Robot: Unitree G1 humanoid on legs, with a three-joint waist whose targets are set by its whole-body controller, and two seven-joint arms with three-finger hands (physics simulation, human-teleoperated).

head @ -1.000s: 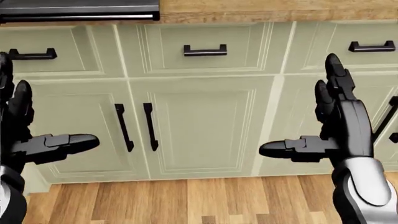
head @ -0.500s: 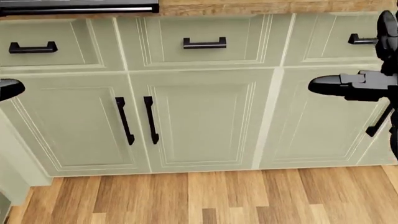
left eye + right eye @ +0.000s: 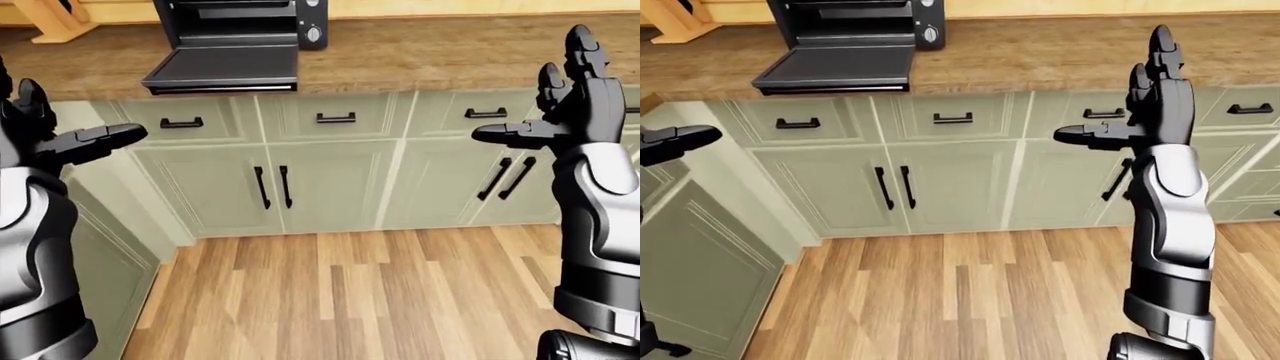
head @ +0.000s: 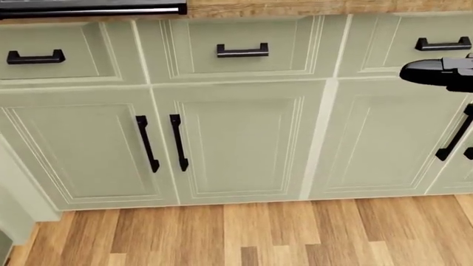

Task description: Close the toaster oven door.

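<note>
1. Left-eye view: the toaster oven [image 3: 240, 22] sits at the top left on the tabletop [image 3: 430, 52], its door [image 3: 225, 69] dropped flat and overhanging the edge, still to be shut. My left hand [image 3: 60, 139] and right hand [image 3: 560, 112] are raised with fingers spread, holding and touching nothing.

2. Head view: compared with a second ago my hands have risen almost out of the picture. Only one right finger [image 4: 440, 73] shows at the right edge, over the cabinet doors [image 4: 237, 138]. I judge I am lifting toward the door.

3. Right-eye view: my right hand stands well apart from the door.
</note>
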